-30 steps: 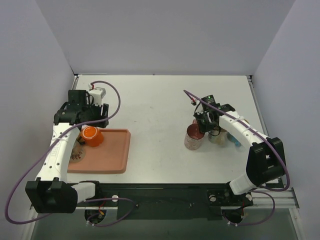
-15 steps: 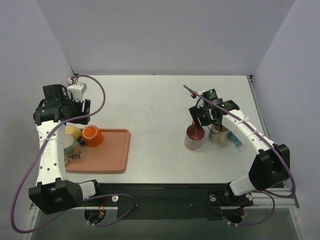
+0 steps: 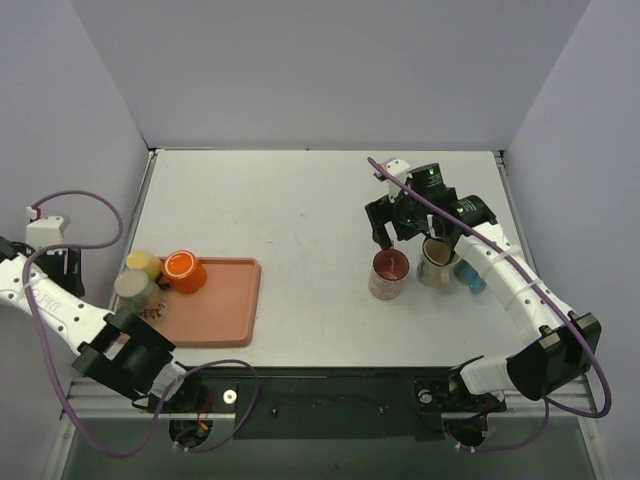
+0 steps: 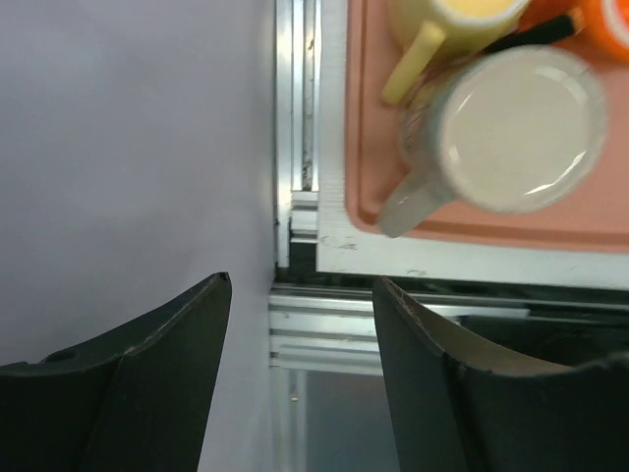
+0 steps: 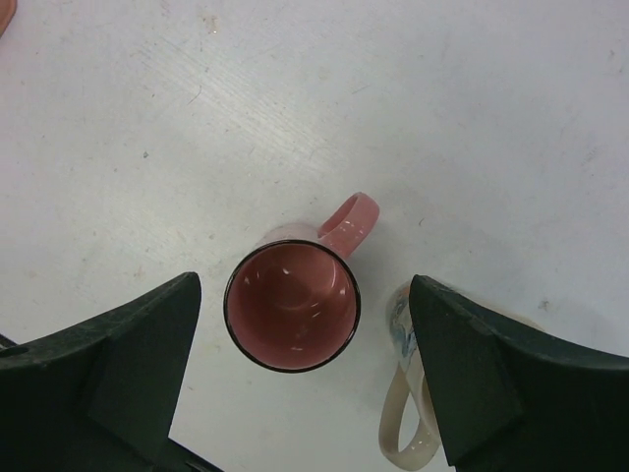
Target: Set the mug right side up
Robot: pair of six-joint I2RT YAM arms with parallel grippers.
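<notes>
Top view: the right gripper (image 3: 400, 232) hangs released just above the upright pink mug (image 3: 388, 275) on the table (image 3: 300, 200). Left wrist: the left gripper (image 4: 300, 285) is spread and empty. Right wrist: the mug stands mouth-up below the parted jaws, clear of both.

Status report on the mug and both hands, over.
Left hand open, empty. Right hand open above pink mug, upright on table. Cream mug close beside.
</notes>
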